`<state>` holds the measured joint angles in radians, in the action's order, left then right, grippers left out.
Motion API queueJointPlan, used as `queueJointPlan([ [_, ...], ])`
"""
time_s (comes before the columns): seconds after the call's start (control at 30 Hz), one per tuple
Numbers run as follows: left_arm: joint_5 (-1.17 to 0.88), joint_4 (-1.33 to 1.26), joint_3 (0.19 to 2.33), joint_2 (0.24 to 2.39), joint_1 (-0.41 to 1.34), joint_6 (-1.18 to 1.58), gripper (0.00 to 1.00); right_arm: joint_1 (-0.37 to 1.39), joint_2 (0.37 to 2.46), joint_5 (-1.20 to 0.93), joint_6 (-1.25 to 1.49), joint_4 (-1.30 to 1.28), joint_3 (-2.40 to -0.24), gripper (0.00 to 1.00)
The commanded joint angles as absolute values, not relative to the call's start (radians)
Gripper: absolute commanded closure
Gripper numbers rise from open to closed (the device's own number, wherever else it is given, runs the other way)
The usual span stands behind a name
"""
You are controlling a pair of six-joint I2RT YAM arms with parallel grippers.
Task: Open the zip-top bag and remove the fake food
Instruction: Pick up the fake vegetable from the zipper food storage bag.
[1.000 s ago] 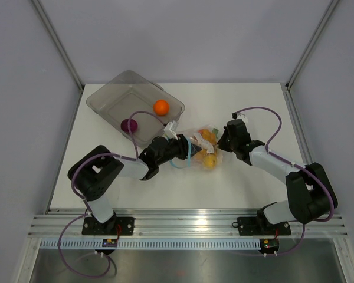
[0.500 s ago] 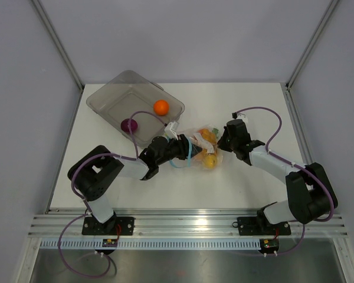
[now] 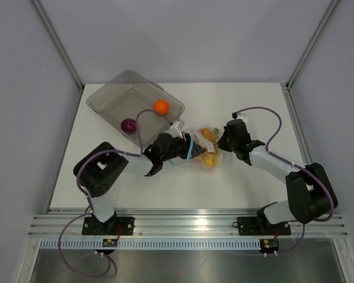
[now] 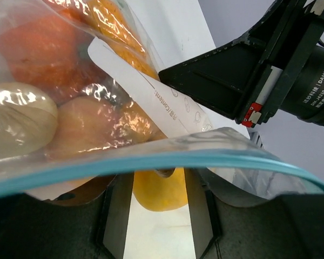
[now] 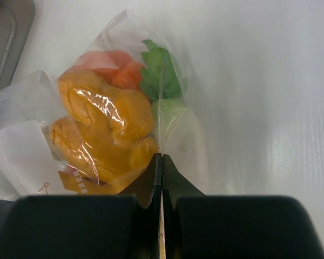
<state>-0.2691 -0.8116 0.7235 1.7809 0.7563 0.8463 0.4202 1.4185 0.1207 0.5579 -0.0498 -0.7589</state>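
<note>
The clear zip-top bag (image 3: 204, 145) lies mid-table between both grippers, its mouth toward the left. In the left wrist view its blue-teal zip strip (image 4: 151, 161) runs across my left gripper (image 4: 159, 183). That gripper's jaws stand open, with a yellow piece (image 4: 161, 195) of fake food between the fingers (image 4: 116, 216). Orange, peach and white pieces (image 4: 70, 113) fill the bag beyond. My right gripper (image 5: 161, 157) is shut on the bag's far plastic edge (image 5: 175, 127), next to orange pieces (image 5: 105, 116) and a green leaf (image 5: 161, 73). In the top view my left gripper (image 3: 186, 148) meets the bag's mouth and my right gripper (image 3: 223, 141) its far end.
A grey translucent tray (image 3: 109, 97) sits at the back left, holding an orange ball (image 3: 160, 107) and a purple piece (image 3: 128, 125). Its near corner lies close behind the left wrist. Purple cables loop above both arms.
My left gripper has pushed a little to the right, further into the bag's mouth, and its jaws have spread wider. The right gripper has kept its hold in place.
</note>
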Motion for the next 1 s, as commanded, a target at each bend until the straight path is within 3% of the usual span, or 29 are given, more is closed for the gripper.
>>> queueJointPlan([
  [0.0,-0.298,-0.812,0.776,1.799,0.755,0.833,0.55,0.43,1.39,0.106,0.558,-0.012,-0.767,1.0],
  [0.13,-0.276,-0.766,0.799,1.795,0.755,0.807,0.55,0.439,1.393,0.094,0.546,-0.011,-0.769,1.0],
  [0.2,-0.259,-0.752,0.798,1.784,0.755,0.792,0.71,0.44,1.393,0.097,0.546,-0.011,-0.77,1.0],
  [0.3,-0.239,-0.738,0.795,1.761,0.755,0.776,0.79,0.439,1.394,0.103,0.548,-0.012,-0.772,1.0],
  [0.97,-0.253,-0.701,0.778,1.715,0.73,0.793,0.86,0.377,1.238,0.557,0.873,-0.058,-0.621,1.0],
])
